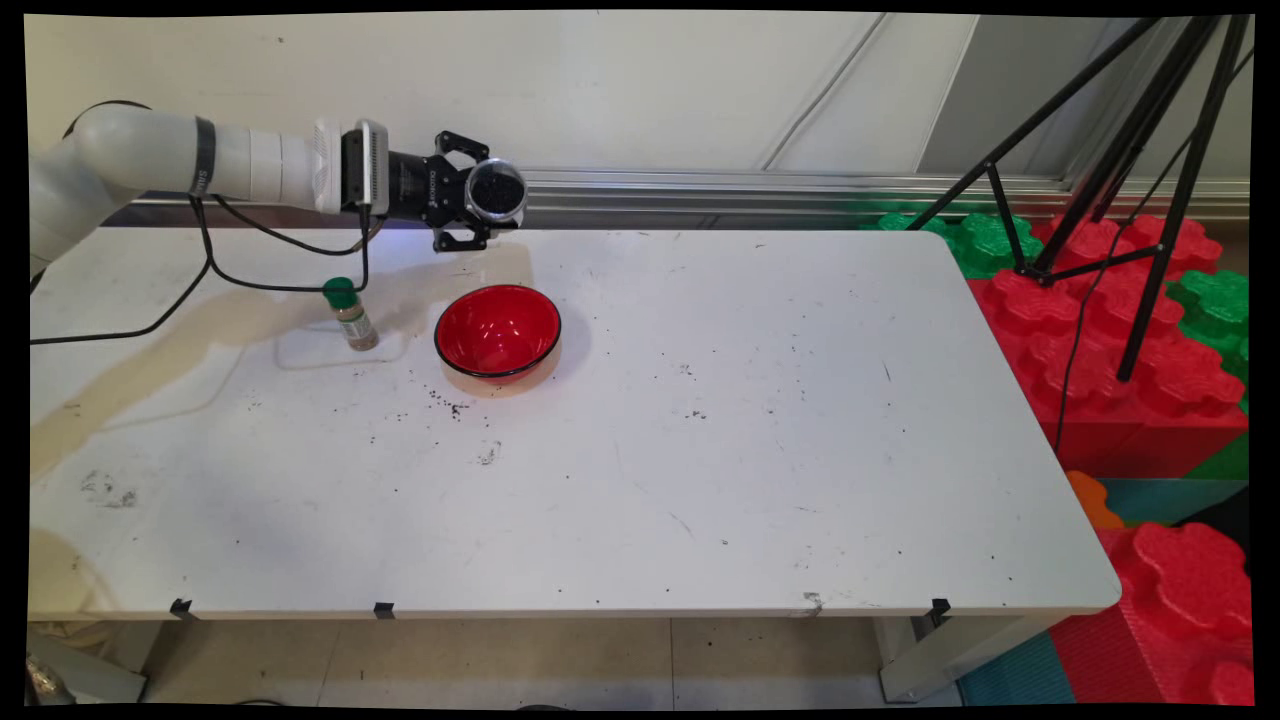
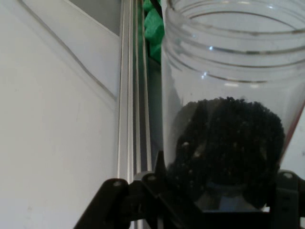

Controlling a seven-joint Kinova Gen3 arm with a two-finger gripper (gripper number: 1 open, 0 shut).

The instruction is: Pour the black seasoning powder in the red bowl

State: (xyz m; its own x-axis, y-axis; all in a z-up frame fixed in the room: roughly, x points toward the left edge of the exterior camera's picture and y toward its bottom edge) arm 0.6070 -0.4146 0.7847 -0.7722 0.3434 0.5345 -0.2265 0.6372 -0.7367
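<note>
My gripper (image 1: pixel 482 205) is held level above the table's far side, shut on a clear open jar (image 1: pixel 496 192) partly filled with black grains. The jar is upright, its open mouth facing the camera. In the hand view the jar (image 2: pixel 228 95) fills the right half, its threaded mouth at the top and the black grains (image 2: pixel 226 143) piled near the fingers. Below and slightly in front of the gripper stands an empty red bowl (image 1: pixel 497 332). Left of the bowl a small spice bottle with a green cap (image 1: pixel 350 313) stands upright.
The white table (image 1: pixel 700 450) carries scattered black grains (image 1: pixel 450 405) in front of the bowl. Black cables (image 1: pixel 215 270) hang from the arm over the table's left part. A black tripod (image 1: pixel 1110 170) stands on red and green foam blocks (image 1: pixel 1130 330) to the right.
</note>
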